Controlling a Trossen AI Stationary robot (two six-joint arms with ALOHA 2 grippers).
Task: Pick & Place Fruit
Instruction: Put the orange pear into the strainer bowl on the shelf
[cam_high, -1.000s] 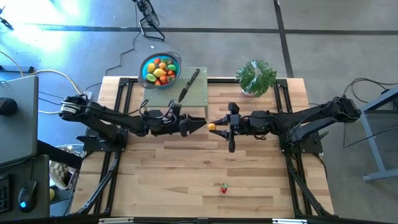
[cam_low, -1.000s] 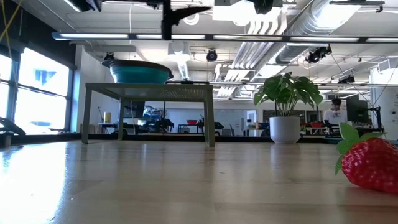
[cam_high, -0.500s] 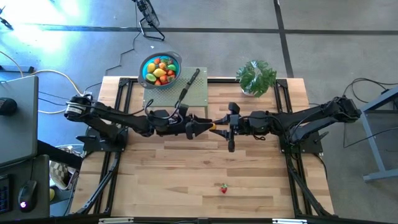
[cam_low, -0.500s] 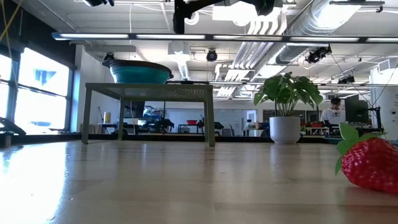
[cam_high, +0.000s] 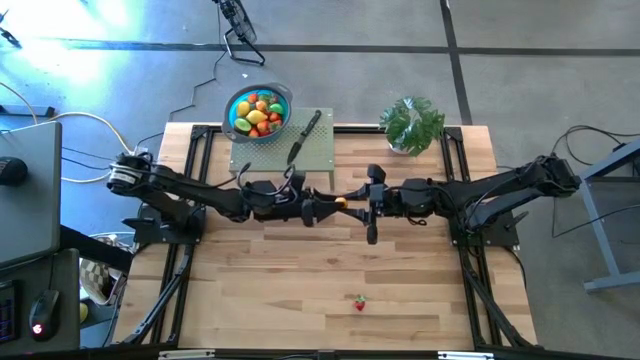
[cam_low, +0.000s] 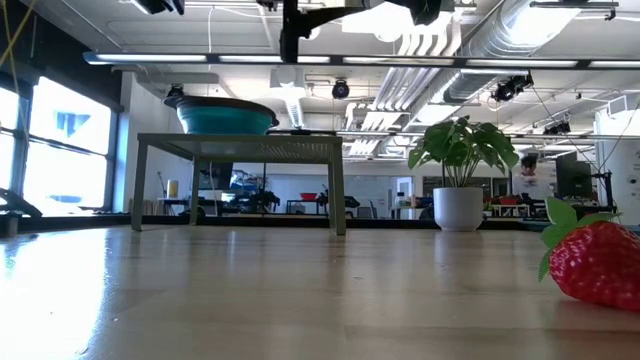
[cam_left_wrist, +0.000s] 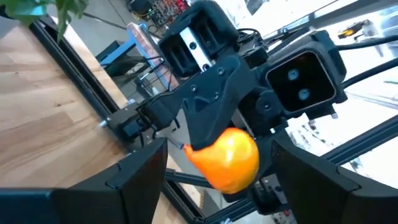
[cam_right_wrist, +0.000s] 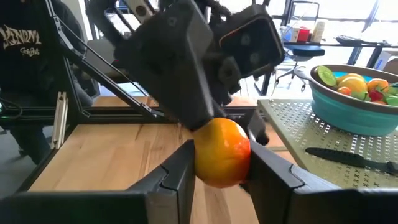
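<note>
Above the tabletop (cam_high: 400, 270), the right tool (cam_high: 349, 203) was clamped on an orange fruit (cam_right_wrist: 222, 152). The left tool (cam_high: 328, 207), fingers apart, flanked that fruit. A strawberry (cam_high: 359, 302) lay well apart.

Open-plan lab, exposed ceiling ducts (cam_low: 440, 40), strip lights, wooden workbench (cam_high: 330, 270), desks beyond

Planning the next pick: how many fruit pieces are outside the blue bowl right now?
2. An orange fruit is held in the right gripper above mid-table, between the left gripper's open fingers. A strawberry lies on the table's near side. Others may be hidden.
</note>
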